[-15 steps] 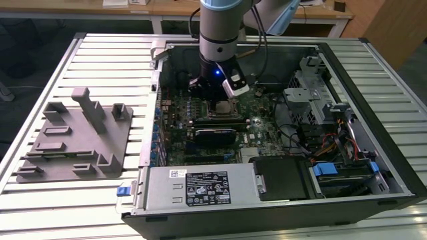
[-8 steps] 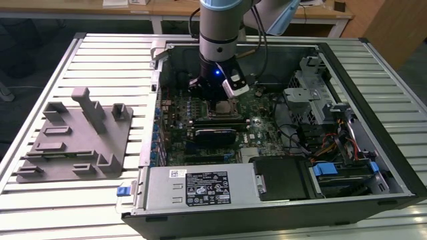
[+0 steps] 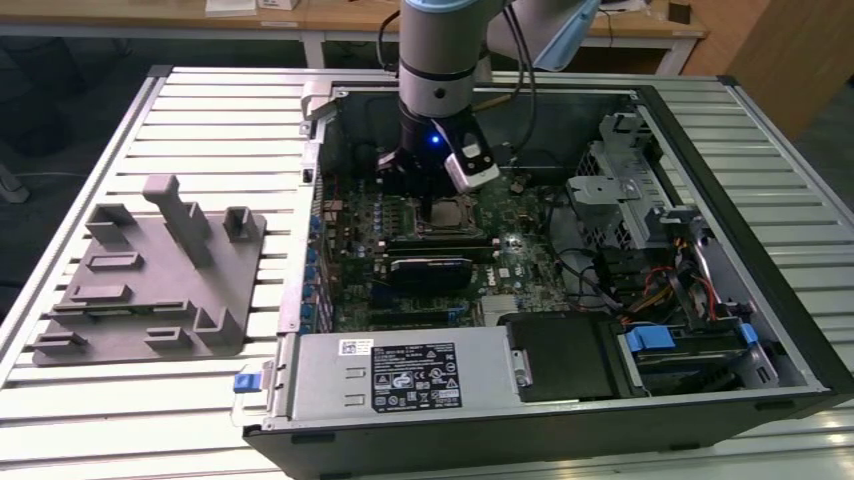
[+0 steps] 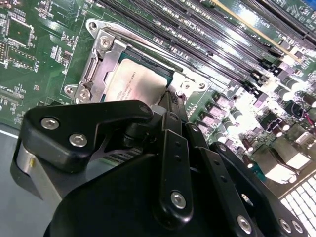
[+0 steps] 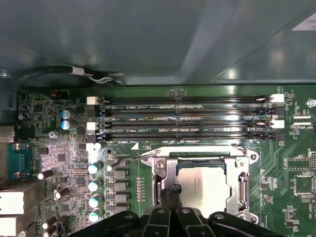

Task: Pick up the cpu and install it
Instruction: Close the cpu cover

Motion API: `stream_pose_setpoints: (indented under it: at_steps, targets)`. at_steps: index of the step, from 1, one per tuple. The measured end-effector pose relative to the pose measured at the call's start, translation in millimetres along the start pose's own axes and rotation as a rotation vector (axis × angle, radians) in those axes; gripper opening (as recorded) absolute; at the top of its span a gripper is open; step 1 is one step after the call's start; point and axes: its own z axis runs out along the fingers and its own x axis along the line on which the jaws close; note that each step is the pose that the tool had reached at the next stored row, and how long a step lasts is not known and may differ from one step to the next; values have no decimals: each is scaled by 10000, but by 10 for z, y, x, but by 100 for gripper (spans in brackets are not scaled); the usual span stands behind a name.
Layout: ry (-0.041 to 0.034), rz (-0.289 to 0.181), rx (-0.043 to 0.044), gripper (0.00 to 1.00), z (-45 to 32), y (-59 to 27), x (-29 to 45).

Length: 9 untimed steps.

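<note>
Sitting in the socket frame [image 5: 244, 186], the cpu [image 5: 202, 183] looks silvery-grey.

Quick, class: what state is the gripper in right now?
Gripper: shut, holding nothing; it is at the edge of the cpu in the socket.

Silvery square cpu [image 5: 205, 185] sits flat in mobo socket [image 5: 243, 190]

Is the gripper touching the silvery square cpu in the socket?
Cannot tell. In the second wrist view the black gripper covers the silvery square cpu's edge, hiding any gap.
</note>
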Motion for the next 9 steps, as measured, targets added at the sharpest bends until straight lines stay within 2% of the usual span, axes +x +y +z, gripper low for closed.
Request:
stream_pose_setpoints:
  at_steps: [9]
  targets:
    - [0, 0, 0, 11, -149, 1, 1]
